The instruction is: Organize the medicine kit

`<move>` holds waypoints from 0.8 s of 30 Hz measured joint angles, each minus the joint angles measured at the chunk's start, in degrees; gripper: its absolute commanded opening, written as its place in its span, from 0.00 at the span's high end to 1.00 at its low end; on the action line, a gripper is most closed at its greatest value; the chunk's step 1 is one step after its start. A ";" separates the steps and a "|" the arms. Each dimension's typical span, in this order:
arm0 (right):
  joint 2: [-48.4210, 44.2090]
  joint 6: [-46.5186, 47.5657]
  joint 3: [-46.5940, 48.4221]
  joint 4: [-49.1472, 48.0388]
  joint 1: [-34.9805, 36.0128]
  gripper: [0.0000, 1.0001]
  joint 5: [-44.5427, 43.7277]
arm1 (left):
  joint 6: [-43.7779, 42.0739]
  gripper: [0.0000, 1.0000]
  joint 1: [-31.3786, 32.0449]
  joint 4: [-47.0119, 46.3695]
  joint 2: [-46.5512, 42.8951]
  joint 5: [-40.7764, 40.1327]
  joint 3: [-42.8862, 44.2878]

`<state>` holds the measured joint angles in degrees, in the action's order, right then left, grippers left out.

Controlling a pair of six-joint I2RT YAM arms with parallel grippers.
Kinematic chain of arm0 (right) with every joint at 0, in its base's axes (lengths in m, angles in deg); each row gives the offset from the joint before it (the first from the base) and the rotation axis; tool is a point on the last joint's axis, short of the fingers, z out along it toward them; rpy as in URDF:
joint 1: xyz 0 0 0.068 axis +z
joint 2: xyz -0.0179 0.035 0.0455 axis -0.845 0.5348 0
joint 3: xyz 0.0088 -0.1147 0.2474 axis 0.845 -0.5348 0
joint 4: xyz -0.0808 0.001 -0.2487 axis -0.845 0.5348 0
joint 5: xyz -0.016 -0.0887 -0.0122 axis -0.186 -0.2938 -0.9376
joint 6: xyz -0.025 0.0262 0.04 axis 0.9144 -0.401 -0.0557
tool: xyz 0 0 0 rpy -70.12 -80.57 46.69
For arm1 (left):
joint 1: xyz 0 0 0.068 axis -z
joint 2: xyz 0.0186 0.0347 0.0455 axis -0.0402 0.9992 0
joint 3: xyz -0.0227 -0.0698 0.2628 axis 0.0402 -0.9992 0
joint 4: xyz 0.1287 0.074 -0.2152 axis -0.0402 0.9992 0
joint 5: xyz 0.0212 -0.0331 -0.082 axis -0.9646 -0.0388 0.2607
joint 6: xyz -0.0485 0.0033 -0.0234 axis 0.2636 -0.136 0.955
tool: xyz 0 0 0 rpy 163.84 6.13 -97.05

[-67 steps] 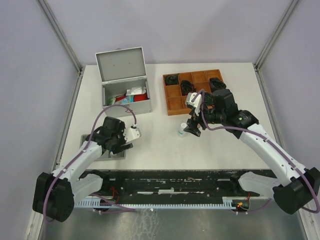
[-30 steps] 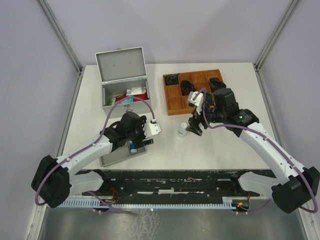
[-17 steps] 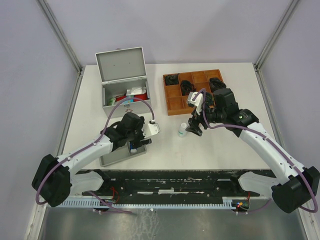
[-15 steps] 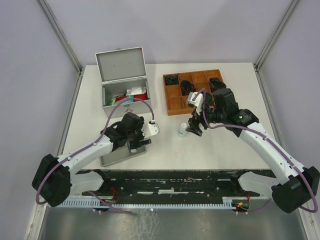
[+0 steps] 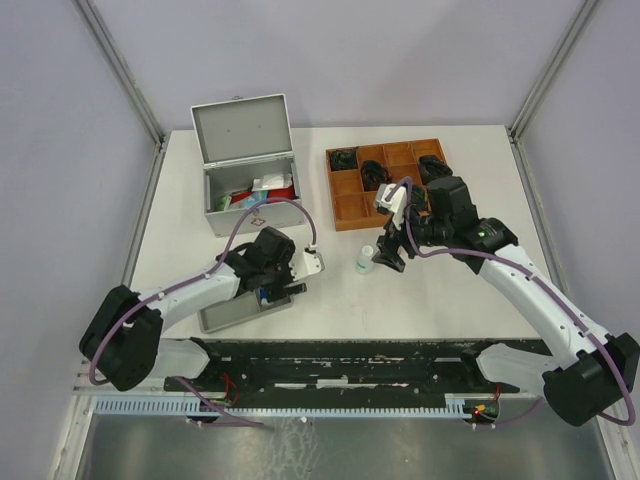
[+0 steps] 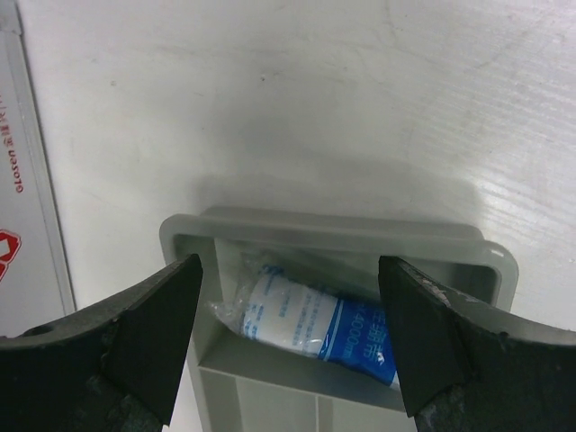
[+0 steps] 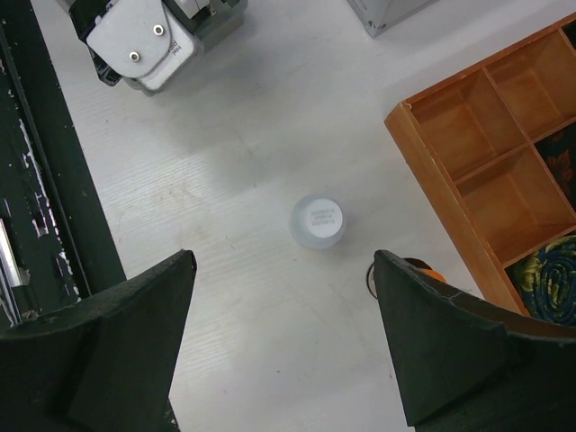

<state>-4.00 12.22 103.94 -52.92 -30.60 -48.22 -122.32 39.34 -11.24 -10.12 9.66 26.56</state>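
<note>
Lid up, medicine kit [image 5: 250, 185] sits rear-left on desk [image 5: 340, 295]; left fingers [image 6: 144, 342] spread astride wrapped roll [image 6: 315, 319] in grey tray [image 6: 333, 229], right fingers [image 7: 117, 351] spread above upright white bottle [image 7: 317, 221], both seemingly poised for pickup

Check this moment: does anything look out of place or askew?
The grey insert tray, holding a wrapped roll, lies skewed in front of the medicine kit, outside it. A small white bottle stands loose in front of the wooden tray.
</note>
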 measured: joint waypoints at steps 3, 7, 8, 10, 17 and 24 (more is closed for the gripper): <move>0.00 0.00 0.00 0.09 -0.31 0.11 -0.02 | 0.00 0.14 0.63 -1.20 1.81 0.76 0.00; 0.00 0.00 0.00 0.17 -0.59 0.11 -0.02 | 0.02 0.14 2.27 -2.54 4.11 1.36 0.11; 0.00 0.00 0.00 0.20 -0.63 0.11 -0.02 | 0.02 0.14 2.80 -2.67 4.76 1.79 0.31; 0.00 0.00 0.00 0.26 -0.85 0.10 -0.02 | 0.04 0.14 4.00 -2.91 6.10 2.47 1.03; -0.22 -0.07 0.00 0.33 -2.43 0.10 -0.02 | 0.07 0.13 9.88 -4.72 10.88 4.07 5.75; -0.70 -0.20 0.00 0.28 -4.37 0.10 -0.02 | 0.17 0.12 13.97 -5.60 14.53 6.29 9.73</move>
<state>-4.70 12.02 103.94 -52.63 -34.97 -48.24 -122.14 53.31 -16.84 4.41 15.95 36.29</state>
